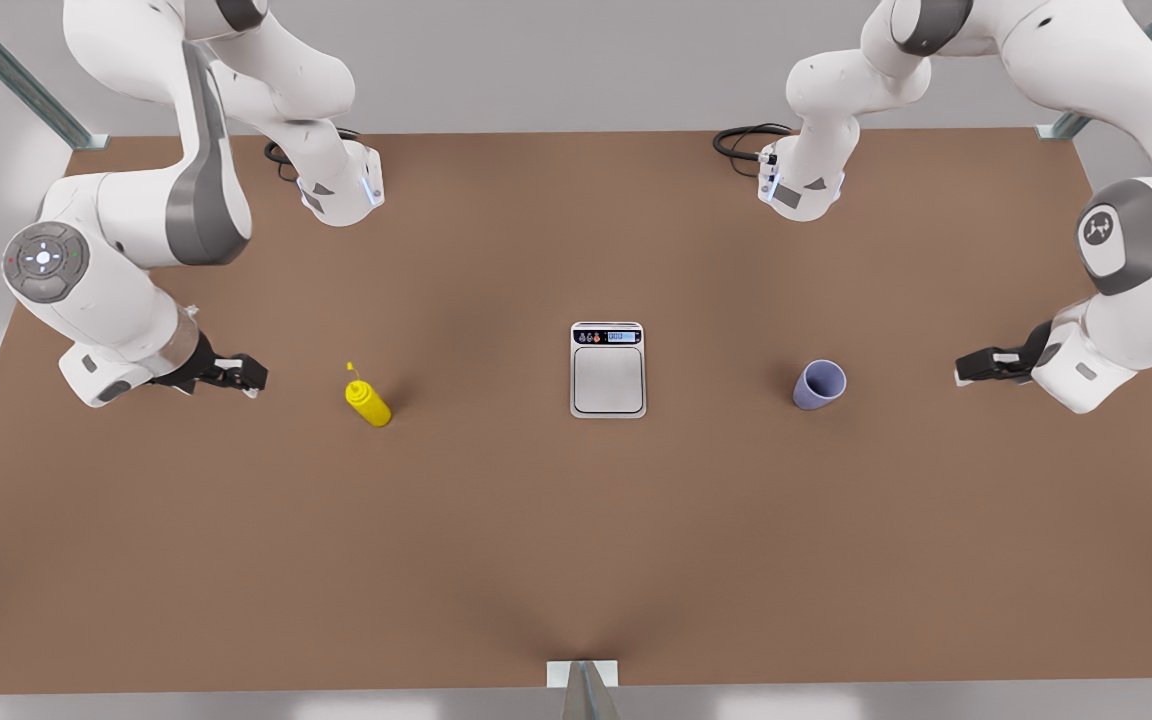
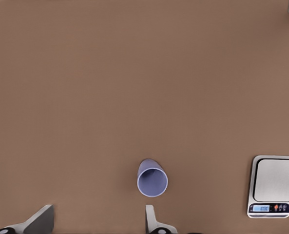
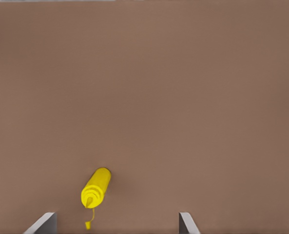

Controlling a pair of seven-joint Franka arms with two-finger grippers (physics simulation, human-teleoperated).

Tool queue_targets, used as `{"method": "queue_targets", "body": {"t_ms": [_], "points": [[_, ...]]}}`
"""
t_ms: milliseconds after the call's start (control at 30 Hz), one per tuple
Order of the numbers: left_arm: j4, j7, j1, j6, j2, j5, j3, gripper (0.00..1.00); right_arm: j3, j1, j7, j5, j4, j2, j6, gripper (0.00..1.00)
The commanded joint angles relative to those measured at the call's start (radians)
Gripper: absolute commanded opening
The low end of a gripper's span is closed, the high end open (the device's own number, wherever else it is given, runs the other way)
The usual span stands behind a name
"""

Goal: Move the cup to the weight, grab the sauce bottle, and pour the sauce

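Brown table point(image 1: 496, 560). Weight point(image 1: 608, 369) at centre, plate bare. Left gripper point(image 1: 978, 364) at the front view's right, fingers point(image 2: 42, 220) spread, beside the upright cup point(image 1: 820, 384). Right gripper point(image 1: 236, 374) opposite, fingers point(image 3: 43, 223) parted, near the standing sauce bottle point(image 1: 367, 402).

Our count of the brown table point(image 1: 496, 560)
We counted one cup point(image 1: 820, 384), one weight point(image 1: 608, 369) and one sauce bottle point(image 1: 367, 400) (each a single item), plus two grippers: left gripper point(image 1: 966, 369), right gripper point(image 1: 248, 377).
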Motion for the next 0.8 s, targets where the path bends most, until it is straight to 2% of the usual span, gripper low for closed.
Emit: {"method": "queue_targets", "body": {"t_ms": [0,67,100,167,200,267,300,367,500,600,633,667,767], "points": [[0.000,0.000,0.000,0.000,0.000,0.020,0.000,1.00,0.000,0.001,0.001,0.000,0.000,0.000,0.000,1.00],[-0.003,0.000,-0.003,-0.003,0.003,0.020,0.000,1.00,0.005,0.019,-0.004,-0.006,0.002,0.025,0.002,1.00],[-0.083,-0.002,-0.052,0.000,-0.008,0.041,0.002,1.00,0.006,0.024,-0.028,0.001,-0.005,0.030,-0.009,1.00],[-0.293,-0.002,-0.052,0.171,-0.026,0.055,0.002,1.00,0.006,-0.049,-0.477,0.127,0.002,0.025,-0.080,1.00],[-0.356,-0.002,-0.052,0.256,-0.028,0.055,0.002,1.00,0.005,-0.059,-0.615,0.130,0.000,0.016,-0.201,1.00],[-0.589,-0.002,-0.054,0.474,-0.098,0.054,0.002,1.00,0.000,-0.118,-0.847,0.201,0.000,0.042,-0.242,1.00],[-0.621,-0.002,-0.054,0.509,-0.094,0.054,0.002,1.00,-0.001,-0.155,-0.910,0.279,0.000,0.088,-0.192,1.00],[-0.701,-0.002,-0.067,0.593,-0.089,0.055,0.000,1.00,0.005,-0.313,-1.275,0.520,-0.014,0.238,-0.037,1.00],[-0.785,-0.002,-0.095,0.661,-0.089,0.057,0.000,1.00,0.009,-0.393,-1.552,0.774,-0.119,0.359,-0.038,1.00],[-0.859,-0.002,-0.098,0.736,-0.091,0.057,0.000,1.00,0.072,-0.507,-1.910,0.876,-0.313,0.381,-0.025,1.00],[-0.873,-0.002,-0.103,0.745,-0.092,0.057,0.000,1.00,0.075,-0.539,-2.068,0.883,-0.319,0.422,-0.023,1.00],[-0.882,-0.002,-0.101,0.745,-0.088,0.057,0.000,1.00,0.147,-0.608,-2.137,0.885,-0.330,0.485,-0.015,1.00],[-0.880,0.000,-0.100,0.745,-0.052,0.057,0.000,1.00,0.157,-0.616,-2.381,0.903,-0.330,0.513,-0.015,1.00]]}}
